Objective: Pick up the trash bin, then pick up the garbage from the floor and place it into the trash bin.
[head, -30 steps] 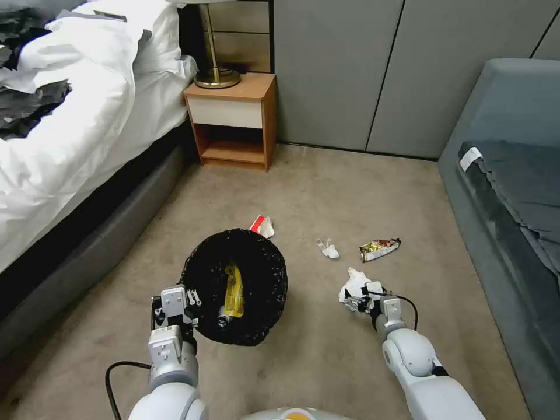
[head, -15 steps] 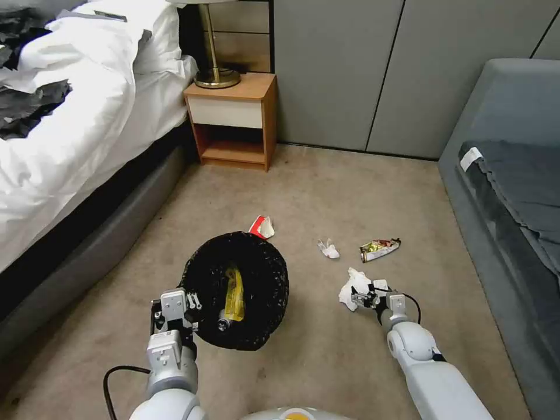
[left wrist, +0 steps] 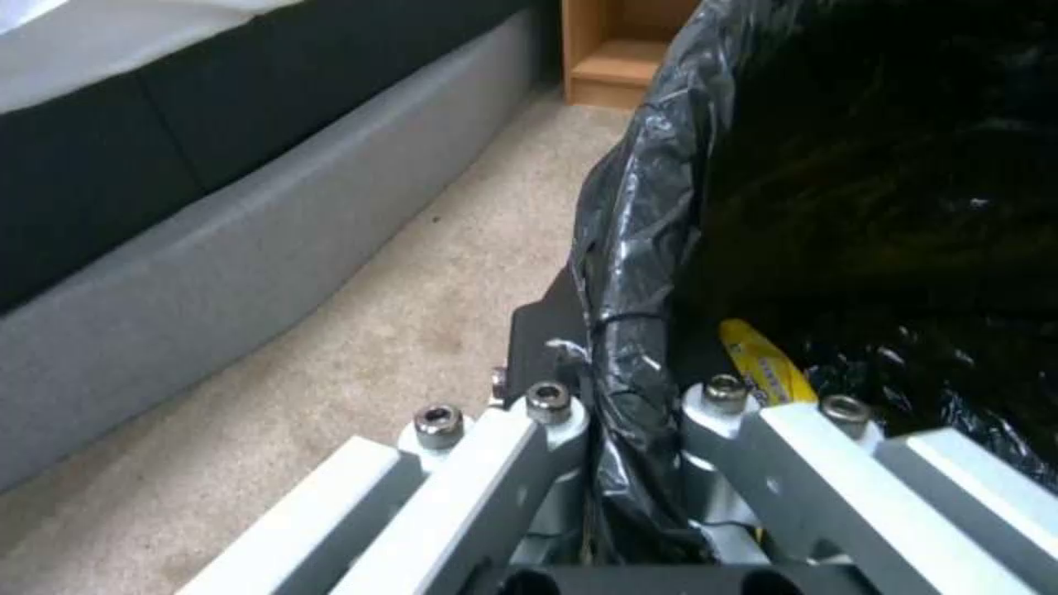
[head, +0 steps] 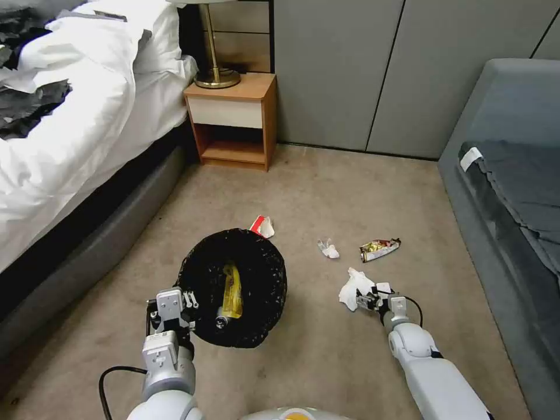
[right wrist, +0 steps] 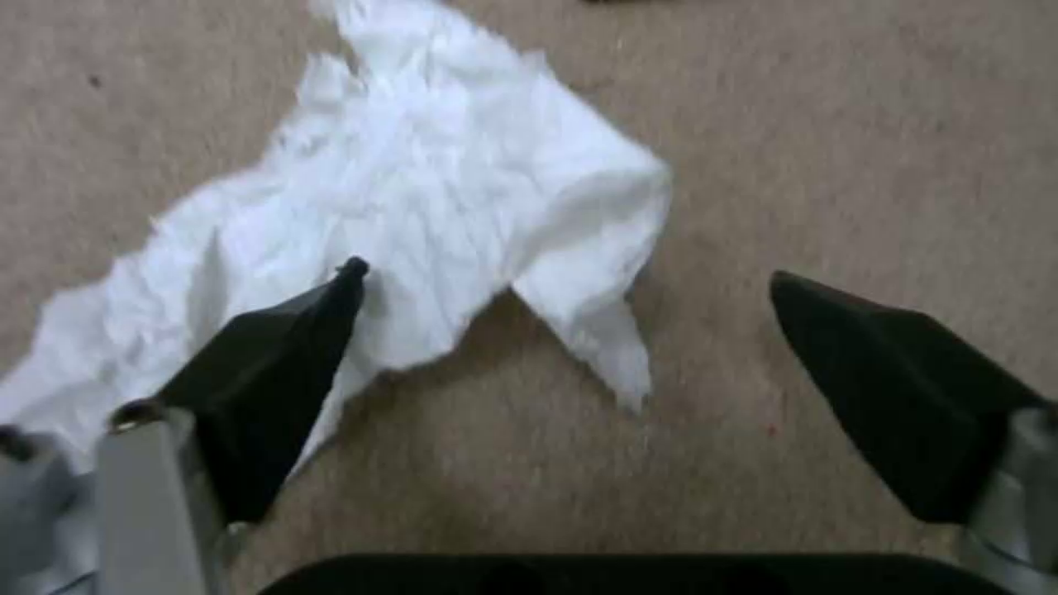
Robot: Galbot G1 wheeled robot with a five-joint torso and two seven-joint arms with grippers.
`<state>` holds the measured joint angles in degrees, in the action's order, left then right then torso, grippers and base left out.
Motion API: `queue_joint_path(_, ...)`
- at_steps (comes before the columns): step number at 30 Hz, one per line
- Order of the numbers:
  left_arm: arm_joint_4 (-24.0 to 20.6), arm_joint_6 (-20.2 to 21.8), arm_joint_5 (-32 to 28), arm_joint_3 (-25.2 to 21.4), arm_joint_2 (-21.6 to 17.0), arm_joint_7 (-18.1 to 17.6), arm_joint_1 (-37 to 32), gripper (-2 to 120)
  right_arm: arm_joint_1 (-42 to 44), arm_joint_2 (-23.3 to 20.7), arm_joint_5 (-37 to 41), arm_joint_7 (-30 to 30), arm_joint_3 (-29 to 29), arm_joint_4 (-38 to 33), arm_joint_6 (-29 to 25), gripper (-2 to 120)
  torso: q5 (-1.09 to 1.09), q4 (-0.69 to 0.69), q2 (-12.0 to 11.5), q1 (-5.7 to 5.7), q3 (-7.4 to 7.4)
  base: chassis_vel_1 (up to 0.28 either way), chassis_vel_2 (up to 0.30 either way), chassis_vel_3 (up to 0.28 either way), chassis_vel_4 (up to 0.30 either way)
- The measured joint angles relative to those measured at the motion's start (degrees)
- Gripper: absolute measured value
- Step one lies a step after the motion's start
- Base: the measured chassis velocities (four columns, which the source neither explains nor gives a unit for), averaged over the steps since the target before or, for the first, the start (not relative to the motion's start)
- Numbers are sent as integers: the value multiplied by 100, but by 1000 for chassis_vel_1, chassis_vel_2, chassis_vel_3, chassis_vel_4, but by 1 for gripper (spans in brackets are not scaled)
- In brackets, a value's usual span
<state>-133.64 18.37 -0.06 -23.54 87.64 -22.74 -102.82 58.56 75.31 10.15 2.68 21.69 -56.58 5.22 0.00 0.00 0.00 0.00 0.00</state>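
The bed (head: 70,116) with white covers takes the upper left of the head view, and a grey sofa (head: 513,192) takes the right side. Between them the beige carpet (head: 326,192) fills the middle. A wooden nightstand (head: 233,119) stands in the upper centre, with the brass foot of a lamp (head: 217,76) on top of it.

The bin (head: 233,286) is in the lower centre of the head view, a little to the left. Its black bag is folded over the rim. Inside lie a yellow wrapper (head: 232,290) and a small bottle (head: 221,319). The left end effector (head: 185,315) is at the lower left edge of the bin. In the left wrist view the left end effector (left wrist: 634,463) is closed on the rim, with one finger outside and one inside the bag, and the bin (left wrist: 860,190) fills the right half of this view.

The right end effector (head: 367,298) is in the lower right of the head view, low over the carpet, just beside a crumpled tissue (head: 352,287). In the right wrist view the right end effector (right wrist: 562,281) is wide open and holds nothing. One black fingertip (right wrist: 320,314) lies over the tissue (right wrist: 441,190), and the other is over bare carpet.

More garbage lies on the carpet in the centre of the head view: a shiny wrapper (head: 379,249), a red-and-white carton (head: 262,226) just above the bin, and a small white scrap (head: 328,249) between them.
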Motion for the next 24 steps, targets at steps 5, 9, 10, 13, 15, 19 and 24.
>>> queue_joint_path(5,0,0,15,2,8,-2,-24,3,-191,67,-128,110,2,424,-213,78,0,0,0,0,0,0,0,0,0)
queue_joint_path(9,0,-1,33,-1,19,-2,-41,3,-384,135,-180,161,-14,754,-386,72,-3,-1,1,0,0,0,0,0,0)
queue_joint_path(10,0,-1,39,-3,24,-3,-44,3,-438,157,-202,174,-24,849,-445,68,-3,-1,1,0,-1,0,0,0,0)
queue_joint_path(13,4,-1,48,-7,29,-3,-49,3,-522,189,-230,176,-49,1002,-554,60,-3,-1,1,0,-1,0,0,0,0)
queue_joint_path(15,16,-2,53,-11,30,-3,-43,3,-582,200,-236,177,-71,1110,-629,53,-1,0,1,0,-1,0,0,0,0)
queue_joint_path(19,41,-1,65,-10,42,-3,-24,3,-615,202,-236,179,-93,1163,-655,42,2,2,1,0,-1,0,0,0,0)
queue_joint_path(24,55,9,90,17,61,-3,8,3,-606,200,-230,175,-96,1143,-658,22,5,4,0,0,-1,0,0,0,0)
